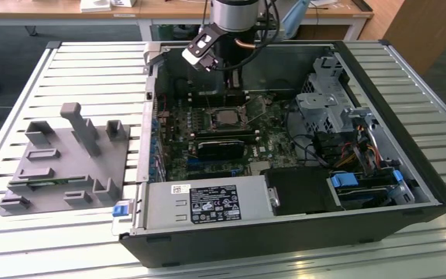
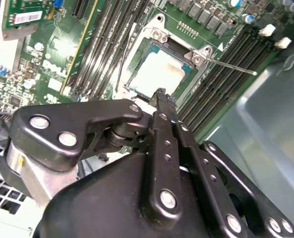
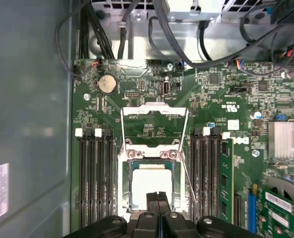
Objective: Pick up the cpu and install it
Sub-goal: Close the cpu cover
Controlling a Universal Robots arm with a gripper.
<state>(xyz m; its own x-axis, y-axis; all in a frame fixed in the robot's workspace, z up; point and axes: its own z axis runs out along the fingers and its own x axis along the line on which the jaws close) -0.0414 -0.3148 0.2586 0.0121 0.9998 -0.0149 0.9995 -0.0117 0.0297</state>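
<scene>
Hovering with the hand (image 3: 158,196) (image 2: 160,94) just above one edge of the cpu (image 3: 149,179) (image 2: 156,74), fingertips pressed together and nothing pinched between them. Lying flat, silver top up, inside the open socket (image 3: 128,184), apparently square to its frame. Just past the socket, a hinged load plate (image 3: 154,110) swung up and back, and a thin retention lever (image 2: 231,65) standing free beside it, not hooked down. On either side, rows of black memory slots (image 3: 94,173), with what looks like one green memory module (image 3: 230,173) seated among those on one side. Farther out across the green motherboard (image 3: 216,99), a round coin battery (image 3: 107,84) and a finned silver heatsink (image 3: 285,139). In the exterior view, all of it housed in an open computer case (image 1: 285,241) laid on its side on a slatted table (image 1: 91,64), with a grey moulded fixture (image 1: 60,168) on the table at the exterior view's left, apart from the case. Judging from this: well along, with pick-up and placing apparently done, the chip released and resting in its seat. Not finished, though, with the load plate not yet lowered over the chip and the lever not yet latched, so not yet locked in.
</scene>
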